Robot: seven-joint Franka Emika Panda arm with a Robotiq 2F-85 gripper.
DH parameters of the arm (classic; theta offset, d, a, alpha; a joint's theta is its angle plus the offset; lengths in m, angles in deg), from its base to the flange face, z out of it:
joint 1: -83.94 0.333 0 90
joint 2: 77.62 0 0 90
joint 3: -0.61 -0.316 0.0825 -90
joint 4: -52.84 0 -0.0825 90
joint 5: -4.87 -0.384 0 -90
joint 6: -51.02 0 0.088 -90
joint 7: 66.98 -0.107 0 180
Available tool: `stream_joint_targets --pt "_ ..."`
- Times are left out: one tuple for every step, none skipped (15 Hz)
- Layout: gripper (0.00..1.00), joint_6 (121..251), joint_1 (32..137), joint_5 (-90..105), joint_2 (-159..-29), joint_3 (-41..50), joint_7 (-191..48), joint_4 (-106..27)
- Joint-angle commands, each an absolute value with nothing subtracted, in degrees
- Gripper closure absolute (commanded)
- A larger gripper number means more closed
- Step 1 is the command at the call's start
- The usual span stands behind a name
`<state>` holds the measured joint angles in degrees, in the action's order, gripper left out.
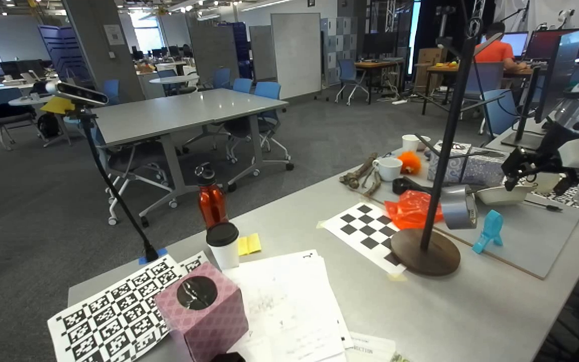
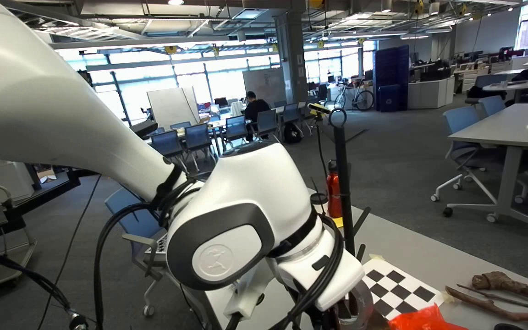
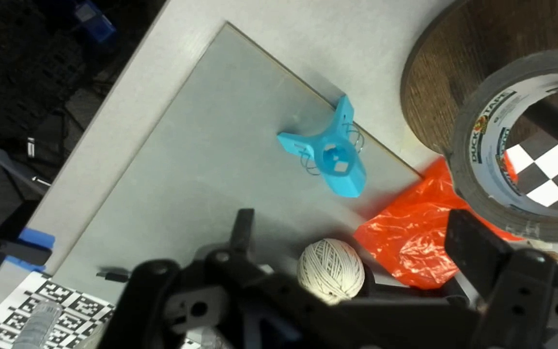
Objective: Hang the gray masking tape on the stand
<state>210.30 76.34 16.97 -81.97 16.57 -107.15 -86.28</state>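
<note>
The gray masking tape (image 1: 458, 207) is beside the lower pole of the stand (image 1: 451, 125), above its round brown base (image 1: 425, 252) and off the table. In the wrist view the tape (image 3: 468, 174) is at the right, and a dark rod shows through its hole, with the base (image 3: 443, 82) behind it. In an exterior view the stand (image 2: 344, 183) is upright, its lower part hidden by the arm. My gripper (image 1: 536, 187) is open, empty and apart from the tape. In the wrist view the gripper (image 3: 351, 220) has its fingers wide apart, nothing between them.
A blue clamp (image 3: 339, 160) stands on the gray board (image 3: 201, 145). Orange plastic (image 3: 414, 232) and a ball of twine (image 3: 331, 271) lie below the gripper. A white cup (image 1: 388, 169) and patterned boxes (image 1: 470, 163) are behind. Thin branches stick out from the upper pole.
</note>
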Motion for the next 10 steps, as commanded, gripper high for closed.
stream_joint_targets --pt "0.00 205.9 76.8 26.5 -73.2 15.9 -112.9 -90.6" --pt "0.00 205.0 76.2 28.6 -71.2 14.6 -113.8 -91.5" --pt "0.00 204.1 75.6 30.2 -69.3 13.2 -114.6 -92.4" --pt "0.00 203.2 75.1 32.0 -67.6 11.7 -115.5 -93.1" --pt "0.00 202.5 74.6 33.0 -65.8 10.0 -115.8 -93.8" --pt "0.00 202.2 74.2 34.2 -64.3 8.4 -116.2 -94.4" --pt "0.00 202.0 73.9 34.7 -62.9 6.8 -116.1 -94.9" --pt "0.00 202.0 73.6 35.5 -61.6 5.1 -116.4 -95.2" --pt "0.00 202.0 73.3 35.8 -60.4 3.6 -116.6 -95.5" --pt "0.00 202.1 73.1 35.8 -59.4 2.2 -116.4 -95.7"
